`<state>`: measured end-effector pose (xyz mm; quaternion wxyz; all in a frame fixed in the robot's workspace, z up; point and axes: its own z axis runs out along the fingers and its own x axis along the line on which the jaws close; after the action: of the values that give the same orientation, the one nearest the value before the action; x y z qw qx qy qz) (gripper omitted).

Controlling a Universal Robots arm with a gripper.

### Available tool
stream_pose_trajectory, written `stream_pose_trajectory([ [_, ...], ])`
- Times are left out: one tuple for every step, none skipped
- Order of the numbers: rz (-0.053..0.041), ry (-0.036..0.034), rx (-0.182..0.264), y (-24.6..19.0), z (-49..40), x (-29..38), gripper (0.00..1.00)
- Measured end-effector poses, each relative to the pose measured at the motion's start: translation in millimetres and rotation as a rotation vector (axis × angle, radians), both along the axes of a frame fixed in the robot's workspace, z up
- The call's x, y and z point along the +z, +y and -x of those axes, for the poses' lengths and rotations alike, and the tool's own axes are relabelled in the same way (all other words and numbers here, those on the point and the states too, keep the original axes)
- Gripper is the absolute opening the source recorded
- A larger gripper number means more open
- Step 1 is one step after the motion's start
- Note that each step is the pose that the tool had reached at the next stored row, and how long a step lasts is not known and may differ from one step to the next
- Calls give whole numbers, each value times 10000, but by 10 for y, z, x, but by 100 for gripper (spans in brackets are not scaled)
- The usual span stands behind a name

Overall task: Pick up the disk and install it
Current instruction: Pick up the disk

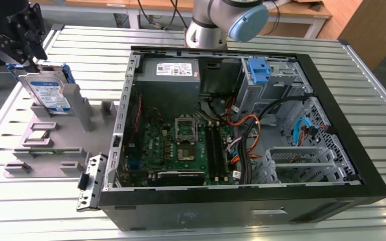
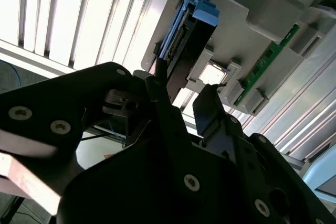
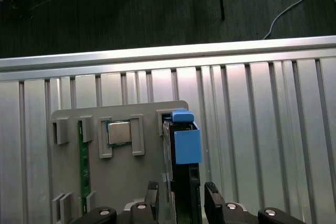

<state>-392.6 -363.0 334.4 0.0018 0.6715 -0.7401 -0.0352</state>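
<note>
First wrist view: I see the disk [image 3: 186, 145] standing on edge in a slot at a corner of the grey fixture plate [image 3: 131, 182], close to the slatted table's [image 3: 262, 129] edge. The gripper [image 3: 181, 196] is spread, one finger on either side of the disk, not clamped. Exterior view: an open computer case [image 1: 247, 201] sits beside the plate.

The gripper [image 3: 181, 205] stood with jaws spread astride the upright disk [image 3: 185, 145], a narrow gap at each finger. Beside one finger rose the grey holder [image 3: 121, 182] posts and the seated processor [image 3: 119, 132]; beside the other, bare slatted table [image 3: 262, 145] lay free. The open computer case [image 1: 200, 216] stood well apart.
</note>
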Motion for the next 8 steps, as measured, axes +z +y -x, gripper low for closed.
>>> stream_pose_trajectory([
  [0,0,0,0,0,0,47],
  [0,-1,6,0,0,0,47],
  [1,-2,44,0,0,-1,47],
  [0,-6,108,0,0,-2,47],
  [0,-10,174,0,0,-3,47],
  [0,-12,219,0,0,-3,47],
  [0,-12,232,0,0,-3,47],
  [0,-13,246,0,0,-3,47],
])
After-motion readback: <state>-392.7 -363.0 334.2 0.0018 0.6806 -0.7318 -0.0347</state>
